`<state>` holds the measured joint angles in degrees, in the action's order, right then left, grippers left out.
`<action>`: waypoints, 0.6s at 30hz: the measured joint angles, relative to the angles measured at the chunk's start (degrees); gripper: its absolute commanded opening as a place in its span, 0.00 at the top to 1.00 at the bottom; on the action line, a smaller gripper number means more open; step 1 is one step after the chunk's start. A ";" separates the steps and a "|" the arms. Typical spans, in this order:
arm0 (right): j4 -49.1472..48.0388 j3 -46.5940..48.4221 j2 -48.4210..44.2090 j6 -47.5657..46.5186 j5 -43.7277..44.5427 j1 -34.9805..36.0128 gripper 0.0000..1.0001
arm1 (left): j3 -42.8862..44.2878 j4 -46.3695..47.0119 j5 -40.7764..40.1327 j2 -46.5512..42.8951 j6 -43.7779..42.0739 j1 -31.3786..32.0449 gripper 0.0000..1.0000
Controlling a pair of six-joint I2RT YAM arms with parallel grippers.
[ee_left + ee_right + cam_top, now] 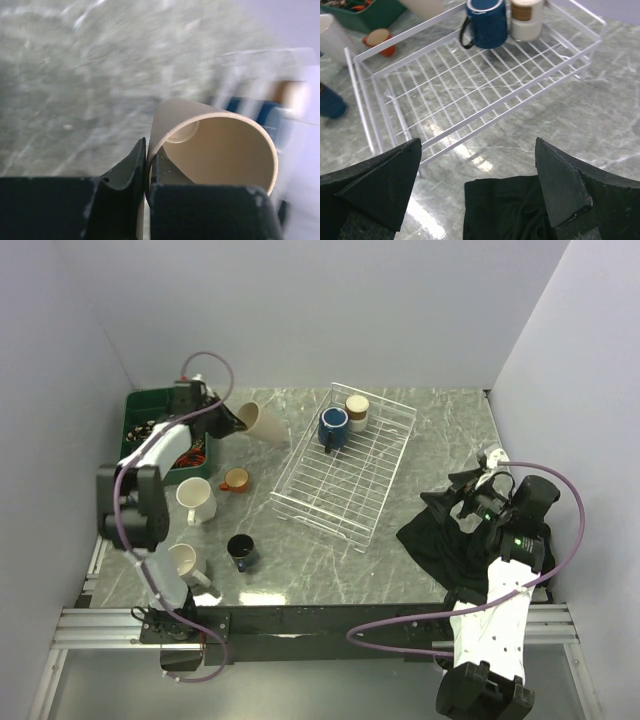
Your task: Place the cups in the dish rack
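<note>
Marble table (450, 440), top cam: beige tumbler (264, 424) hangs tilted in left jaws, just left of dish rack (350, 480), long axis pointing to it. Left wrist cam: jaws pinch tumbler wall. Right wrist cam: right jaws wide apart, empty, rack ahead.

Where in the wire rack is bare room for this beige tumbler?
The white wire dish rack is bare from its near rim up to the dark blue ceramic mug. Crowded: its far end, that mug beside the brown-and-cream cup.
</note>
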<state>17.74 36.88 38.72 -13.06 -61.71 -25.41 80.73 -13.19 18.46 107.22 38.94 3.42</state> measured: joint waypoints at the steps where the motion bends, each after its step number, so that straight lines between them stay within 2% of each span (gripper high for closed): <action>1: 0.79 0.15 0.04 -0.74 -0.79 0.02 0.00 | -1.62 1.62 1.57 -2.12 0.74 -0.79 0.99; 6: 9.92 4.24 2.64 -9.99 -5.44 1.05 0.00 | -8.92 10.49 10.27 -15.58 4.17 -3.19 0.99; 11: 23.98 17.79 9.46 -19.82 -5.05 7.76 0.00 | -16.33 19.76 20.61 -25.79 9.16 -2.99 0.99; 14: 26.80 25.90 12.04 -19.06 -2.99 15.65 0.00 | -21.05 24.68 26.10 -29.03 14.01 -2.84 0.99; 18: 26.29 32.98 14.43 -10.86 0.02 27.52 0.00 | -29.46 34.21 31.17 -33.75 24.57 -2.34 0.99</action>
<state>44.03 69.87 53.15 -23.92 -61.69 2.11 51.27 21.02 49.63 73.47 63.51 1.08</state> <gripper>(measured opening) 0.999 0.068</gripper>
